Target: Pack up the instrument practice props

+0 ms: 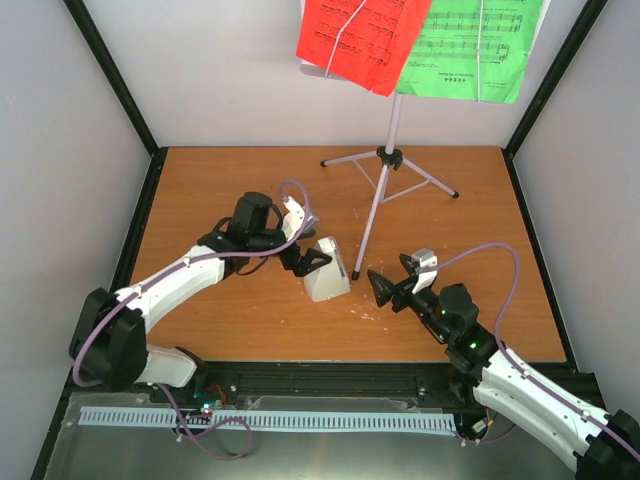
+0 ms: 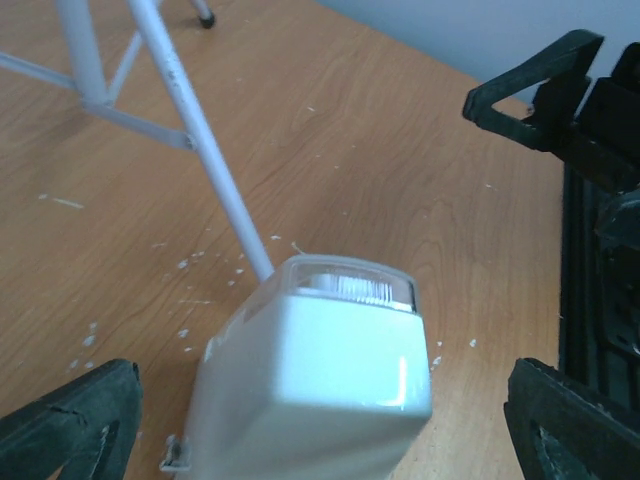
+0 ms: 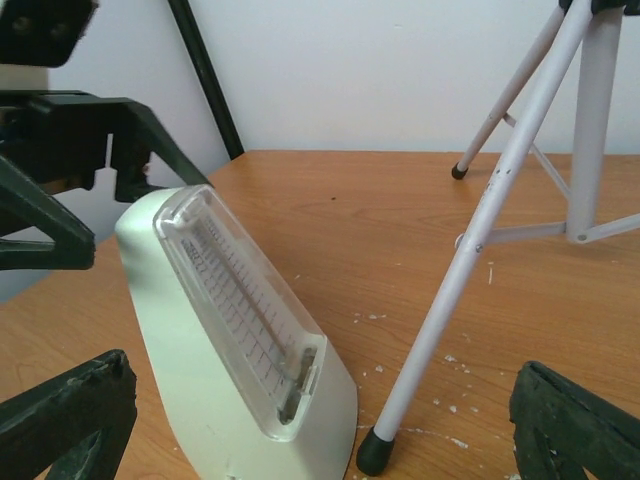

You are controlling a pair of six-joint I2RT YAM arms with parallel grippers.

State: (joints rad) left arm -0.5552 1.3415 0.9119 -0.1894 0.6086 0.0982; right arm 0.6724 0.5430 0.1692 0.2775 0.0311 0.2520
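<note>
1. The left end effector (image 1: 312, 262) is gaping wide and holding nothing. Its fingers are flanking the metronome (image 1: 327, 272), which is standing mid-tabletop (image 1: 220, 180).
2. A good grasp is probably asking for a square squeeze low on the tapered body, while avoiding the stand (image 1: 385, 190) leg at the metronome's 3 o'clock.
3. The right end effector (image 1: 380, 287) is waiting open and empty at the metronome's 4 o'clock.
4. The right wrist view is showing the leg's foot just beside the metronome's base. Only the top view is showing the red sheet (image 1: 360, 40) and green sheet (image 1: 470, 50) at 12 o'clock.
</note>
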